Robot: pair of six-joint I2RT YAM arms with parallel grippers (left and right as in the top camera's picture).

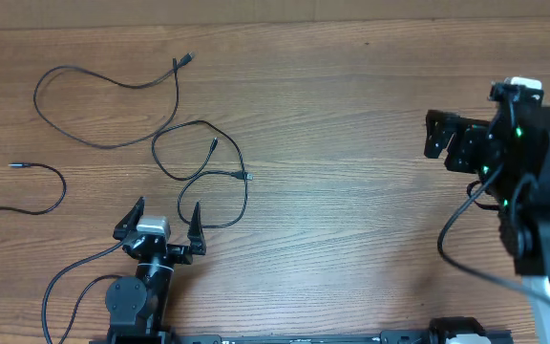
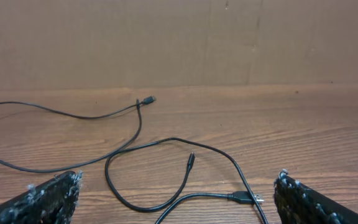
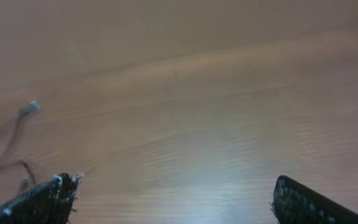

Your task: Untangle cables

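Three thin black cables lie on the left half of the wooden table. One makes a wide loop (image 1: pixel 74 134) at the back left, its plug (image 1: pixel 189 58) pointing right. A second cable (image 1: pixel 227 148) curls in the middle, with a small plug (image 1: pixel 213 144) and a silvery plug (image 1: pixel 246 177). A third cable (image 1: pixel 51 172) trails off the left edge. My left gripper (image 1: pixel 168 212) stands open just in front of the middle cable and holds nothing. In the left wrist view this gripper (image 2: pixel 179 180) has the silvery plug (image 2: pixel 247 198) near its right finger (image 2: pixel 303 202). My right gripper (image 1: pixel 444 143) is open and empty at the far right.
A brown cardboard wall (image 2: pixel 179 37) runs along the table's back edge. Thicker black arm wiring (image 1: pixel 456 229) hangs beside the right arm. The blurred right wrist view shows bare wood between that open gripper's (image 3: pixel 174 182) fingers and a faint cable end (image 3: pixel 28 109) at the far left.
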